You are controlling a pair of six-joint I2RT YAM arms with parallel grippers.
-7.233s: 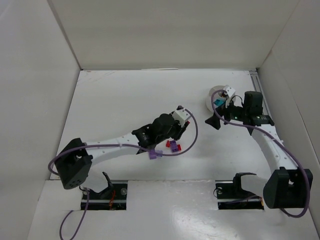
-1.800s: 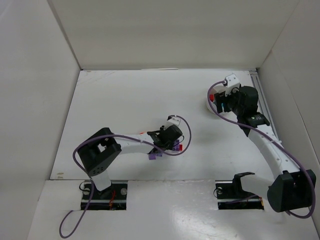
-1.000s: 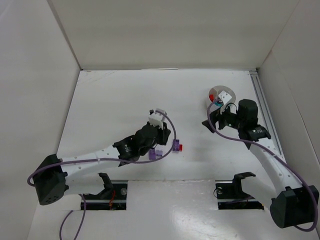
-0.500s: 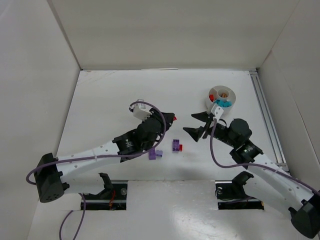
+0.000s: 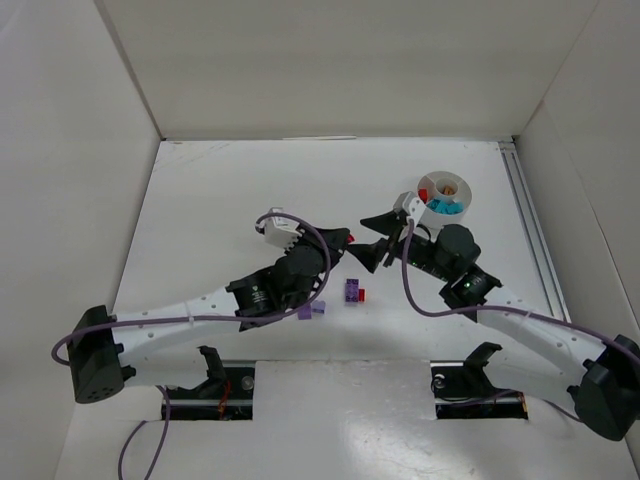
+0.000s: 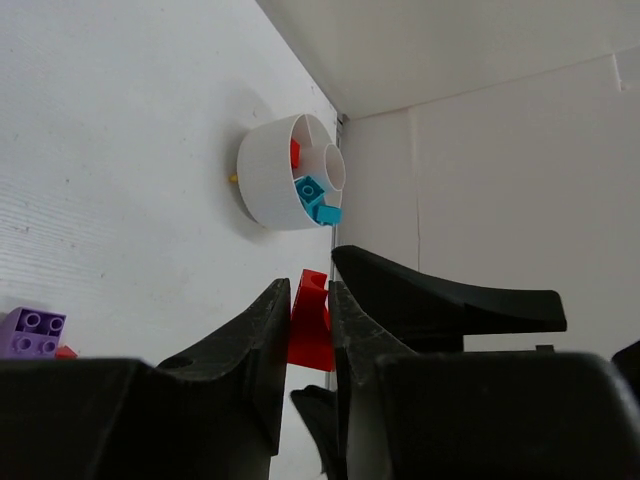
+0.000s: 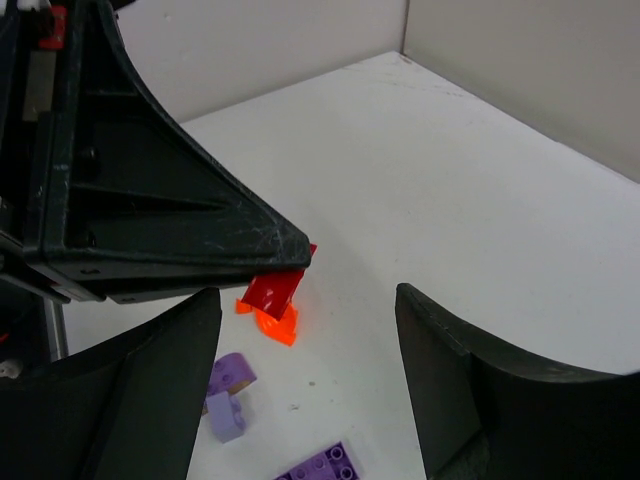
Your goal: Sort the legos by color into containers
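From the lower left, the left arm (image 5: 170, 320) reaches across the white tabletop (image 5: 230, 190) toward the middle; beside its wrist a pale lilac brick (image 5: 312, 310) lies flat on the tabletop. The left pincer (image 6: 310, 300) has its jaws drawn almost together, clamped on a red brick (image 6: 310, 328) that sits between the fingertips, clear of the surface. In the right wrist view an orange brick (image 7: 277, 323) lies on the tabletop just under that held brick. A little nearer the arm bases rests a darker purple brick (image 5: 352, 290), studs up, with a small red piece (image 5: 362, 295) touching its right side; both lie apart from the lilac brick. The right pincer (image 7: 307, 293) faces the left one tip to tip, its jaws spread wide with nothing between the pads; the left pincer's tip points into that gap and one right finger shows just past the red brick in the left wrist view, though whether the brick is already inside the gap cannot be told. Further right and toward the back stands the round white dish (image 6: 262, 185), upright on the tabletop and near the right arm's wrist; one wedge holds a red lego (image 6: 296, 155), the neighbouring wedge holds teal legos (image 6: 312, 192), and the round hub rises at its middle.
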